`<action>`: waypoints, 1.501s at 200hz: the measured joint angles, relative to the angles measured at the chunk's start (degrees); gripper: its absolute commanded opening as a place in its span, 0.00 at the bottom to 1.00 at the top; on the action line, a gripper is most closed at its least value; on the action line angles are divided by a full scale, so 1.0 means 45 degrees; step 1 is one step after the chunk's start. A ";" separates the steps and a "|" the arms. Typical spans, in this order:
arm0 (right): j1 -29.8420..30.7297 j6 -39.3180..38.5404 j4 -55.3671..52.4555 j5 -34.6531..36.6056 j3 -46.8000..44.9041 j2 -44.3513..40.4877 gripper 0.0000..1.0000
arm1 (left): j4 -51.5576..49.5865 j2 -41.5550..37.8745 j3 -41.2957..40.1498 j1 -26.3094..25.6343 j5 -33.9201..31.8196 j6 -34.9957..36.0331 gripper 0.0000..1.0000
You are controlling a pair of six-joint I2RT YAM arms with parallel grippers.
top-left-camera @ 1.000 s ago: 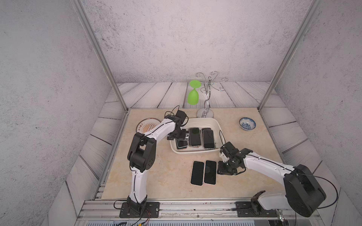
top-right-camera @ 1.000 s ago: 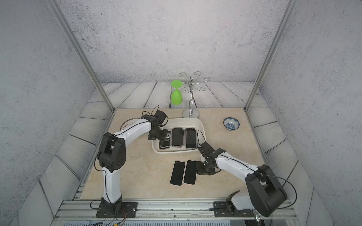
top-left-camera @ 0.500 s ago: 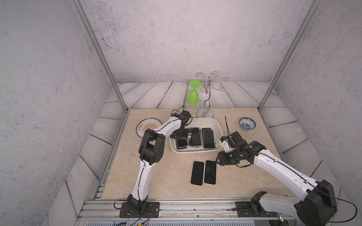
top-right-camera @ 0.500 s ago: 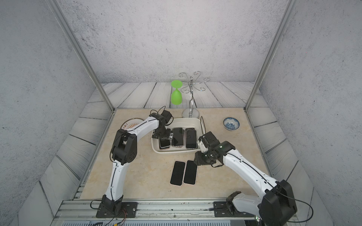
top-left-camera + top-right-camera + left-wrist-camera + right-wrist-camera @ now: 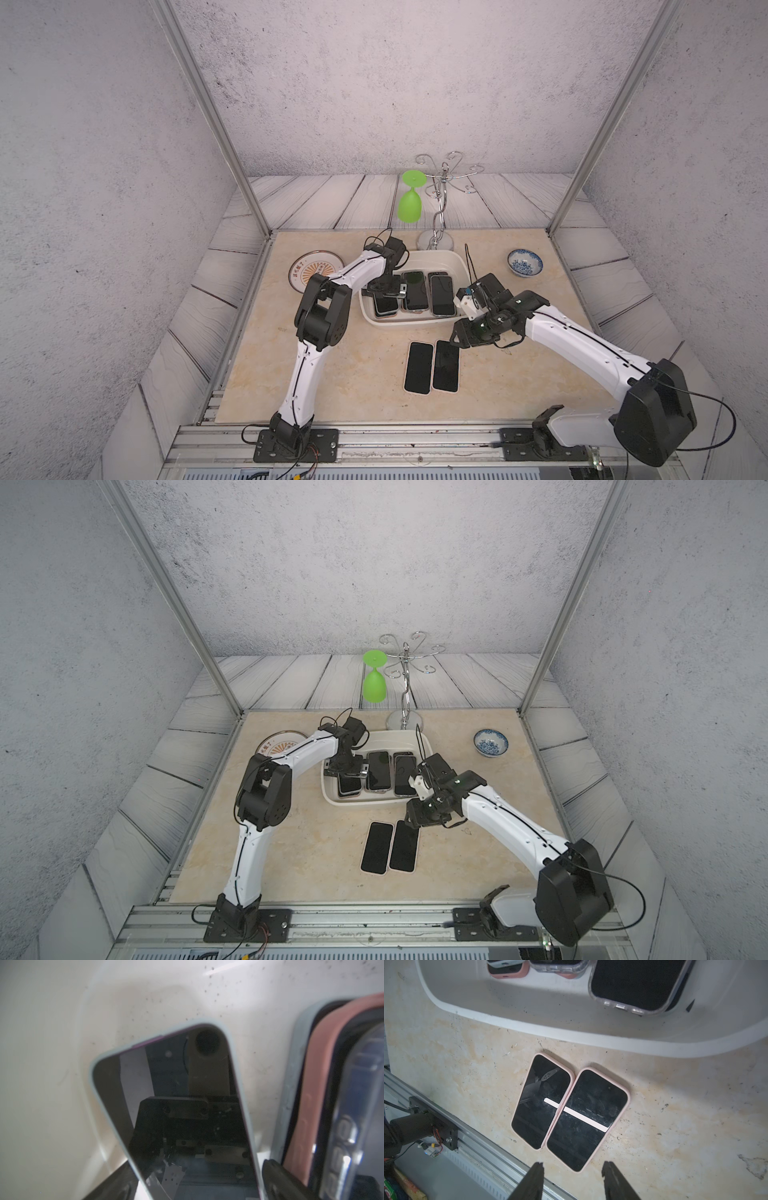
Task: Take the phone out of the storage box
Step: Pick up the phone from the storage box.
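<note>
Your left claw hangs over the left end of the storage box in both top views. Your right claw sits above the counter, beside two pink-cased phones. Left wrist: the fingers are spread wide either side of a blue-cased phone inside the box. Right wrist: that claw is parted and empty.

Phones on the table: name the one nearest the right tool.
The phone on the right arm's side of the pair: its corner lies closest to the right tool; the other phone sits beyond it.
</note>
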 measured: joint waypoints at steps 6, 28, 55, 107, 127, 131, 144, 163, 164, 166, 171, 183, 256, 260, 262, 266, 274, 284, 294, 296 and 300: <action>0.0000 -0.0029 0.0019 -0.0010 0.0000 0.0029 0.52 | 0.0087 -0.0044 -0.0092 0.0000 0.0015 -0.0078 0.98; 0.0000 -0.0121 0.0058 -0.0058 0.0000 0.0107 0.52 | 0.0345 -0.0117 -0.0277 0.0000 0.0044 -0.0355 0.98; 0.0000 -0.0257 0.0053 -0.0053 0.0000 0.0160 0.52 | 0.0534 -0.0185 -0.0427 0.0000 0.0024 -0.0529 0.93; 0.0000 -0.0355 0.0058 -0.0039 0.0005 0.0165 0.50 | 0.0398 -0.0185 -0.0355 0.0194 0.0155 -0.0495 0.69; 0.0000 -0.0355 0.0058 -0.0044 0.0160 0.0282 0.50 | 0.0330 -0.0185 -0.0316 0.0204 0.0194 -0.0311 0.57; 0.0000 -0.0355 0.0063 -0.0044 0.0223 0.0330 0.50 | 0.0321 -0.0185 -0.0316 0.0204 0.0199 -0.0287 0.55; 0.0000 -0.0364 0.0068 -0.0044 0.0476 0.0520 0.49 | 0.0311 -0.0189 -0.0316 0.0209 0.0223 -0.0121 0.50; 0.0000 -0.0418 0.0112 -0.0039 0.1010 0.0879 0.49 | 0.0257 -0.0214 -0.0291 0.0219 0.0287 0.0126 0.44; 0.0000 -0.0418 0.0112 -0.0039 0.1030 0.0894 0.49 | 0.0253 -0.0214 -0.0282 0.0219 0.0287 0.0146 0.44; 0.0000 -0.0427 0.0121 -0.0034 0.1093 0.0937 0.49 | 0.0233 -0.0214 -0.0267 0.0228 0.0306 0.0175 0.43; 0.0000 -0.0457 0.0126 -0.0034 0.1239 0.1025 0.49 | 0.0194 -0.0219 -0.0238 0.0238 0.0355 0.0243 0.42; -0.0044 -0.0544 0.0131 0.0010 0.1642 0.1268 0.48 | 0.0117 -0.0243 -0.0219 0.0262 0.0505 0.0393 0.40; -0.1637 -0.0189 0.0831 -0.0869 0.5960 0.3842 0.50 | -0.0903 -0.2365 -0.0248 0.0350 0.1593 0.1307 0.36; -0.1656 -0.0126 0.0850 -0.1044 0.6348 0.4182 0.50 | -0.0908 -0.2535 -0.0248 0.0355 0.1695 0.1350 0.36; -0.1656 -0.0112 0.0821 -0.1171 0.6543 0.4376 0.50 | -0.0908 -0.2618 -0.0248 0.0359 0.1744 0.1379 0.36; -0.1661 -0.0053 0.0835 -0.1375 0.6946 0.4726 0.51 | -0.0918 -0.2759 -0.0248 0.0369 0.1851 0.1413 0.36; -0.1656 0.0049 0.0874 -0.1909 0.7708 0.5484 0.52 | -0.0947 -0.2987 -0.0248 0.0369 0.2064 0.1486 0.36; -0.1656 0.0243 0.1175 -0.2667 0.8480 0.6411 0.53 | -0.0996 -0.3191 -0.0248 0.0369 0.2346 0.1603 0.36; -0.1656 0.0539 0.1559 -0.3303 0.8922 0.7164 0.54 | -0.1030 -0.3313 -0.0248 0.0369 0.2608 0.1671 0.36; -0.1656 0.0602 0.1608 -0.3424 0.8995 0.7300 0.54 | -0.1035 -0.3332 -0.0248 0.0369 0.2657 0.1685 0.36; -0.1656 0.0695 0.1715 -0.3589 0.9102 0.7529 0.54 | -0.1054 -0.3356 -0.0248 0.0369 0.2764 0.1705 0.36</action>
